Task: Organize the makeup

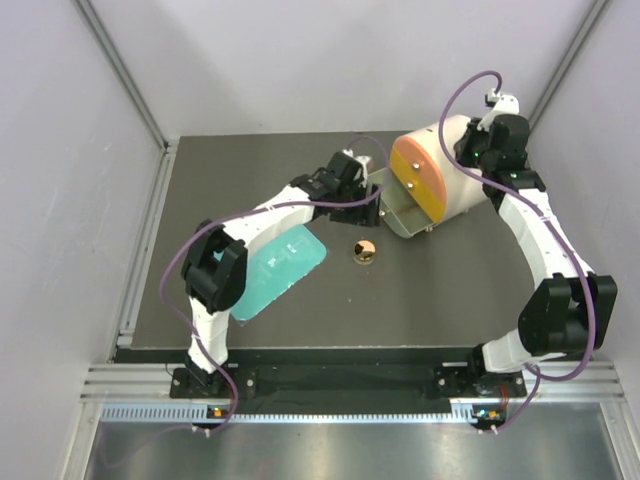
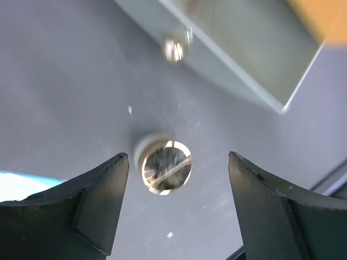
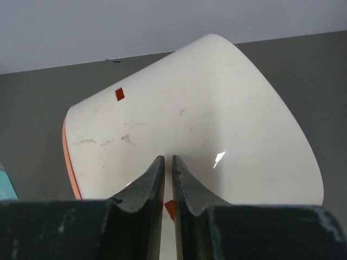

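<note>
- Left gripper (image 2: 178,157) gapes above round gold-and-black compact (image 2: 165,172) — centre over it, descend squarely before closing
- Right gripper (image 3: 168,161), clenched empty, sits over white plastic drum (image 3: 190,119)

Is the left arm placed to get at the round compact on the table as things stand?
Probably yes. The left gripper is open, and the compact lies bare on the table between its fingers in the wrist view, clear of the open drawer.
</note>
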Controlling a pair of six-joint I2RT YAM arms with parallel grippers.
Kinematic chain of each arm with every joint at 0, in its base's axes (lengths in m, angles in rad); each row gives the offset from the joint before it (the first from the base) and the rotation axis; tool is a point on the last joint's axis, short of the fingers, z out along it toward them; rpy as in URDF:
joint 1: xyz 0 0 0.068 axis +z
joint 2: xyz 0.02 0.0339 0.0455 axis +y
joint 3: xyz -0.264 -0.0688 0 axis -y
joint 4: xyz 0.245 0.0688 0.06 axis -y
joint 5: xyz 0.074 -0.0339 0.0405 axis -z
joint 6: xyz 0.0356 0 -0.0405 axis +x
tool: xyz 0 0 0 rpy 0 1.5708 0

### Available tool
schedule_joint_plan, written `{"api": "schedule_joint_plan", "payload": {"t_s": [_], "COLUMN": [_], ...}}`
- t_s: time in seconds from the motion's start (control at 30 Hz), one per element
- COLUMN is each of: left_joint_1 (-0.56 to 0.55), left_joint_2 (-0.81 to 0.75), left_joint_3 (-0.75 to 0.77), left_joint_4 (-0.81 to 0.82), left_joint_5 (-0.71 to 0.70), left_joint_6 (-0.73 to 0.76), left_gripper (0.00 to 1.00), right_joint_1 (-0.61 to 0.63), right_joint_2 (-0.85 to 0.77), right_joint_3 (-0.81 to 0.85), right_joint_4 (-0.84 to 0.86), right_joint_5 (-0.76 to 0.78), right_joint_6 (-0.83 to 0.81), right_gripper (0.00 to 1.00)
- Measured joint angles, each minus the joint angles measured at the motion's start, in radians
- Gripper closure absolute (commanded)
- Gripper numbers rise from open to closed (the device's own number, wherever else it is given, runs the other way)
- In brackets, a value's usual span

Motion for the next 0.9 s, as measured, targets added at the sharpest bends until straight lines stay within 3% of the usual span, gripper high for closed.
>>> {"api": "schedule_joint_plan", "payload": {"t_s": [0.3, 0.6, 0.77, 0.87, 0.9], "left_joint_1": [-0.153, -0.155, -0.153, -0.153, -0.153], "left_joint_2": [0.037, 0.113, 0.159, 0.182, 0.189], "left_joint_3": [0.017, 0.064, 0.087, 0.103, 0.109], "left_joint_4": [-0.196, -0.245, -0.244, -0.245, -0.245], "left_joint_5": [-0.177, -0.261, -0.264, -0.257, -0.251], "left_joint_6": [0.154, 0.179, 0.186, 0.189, 0.192], "left_gripper": [0.18, 0.15, 0.19, 0.28, 0.53], "right_joint_1": [0.000, 0.000, 0.000, 0.000, 0.000], "right_joint_2": [-0.013, -0.013, -0.016, -0.017, -0.017], "right_joint_3": [-0.019, -0.019, -0.019, -0.019, -0.019], "right_joint_4": [0.013, 0.012, 0.008, 0.005, 0.005], "right_joint_5": [-0.003, -0.005, -0.009, -0.010, -0.010], "right_joint_6": [0.008, 0.009, 0.008, 0.008, 0.008], "right_gripper": [0.88, 0.87, 0.87, 0.87, 0.87]}}
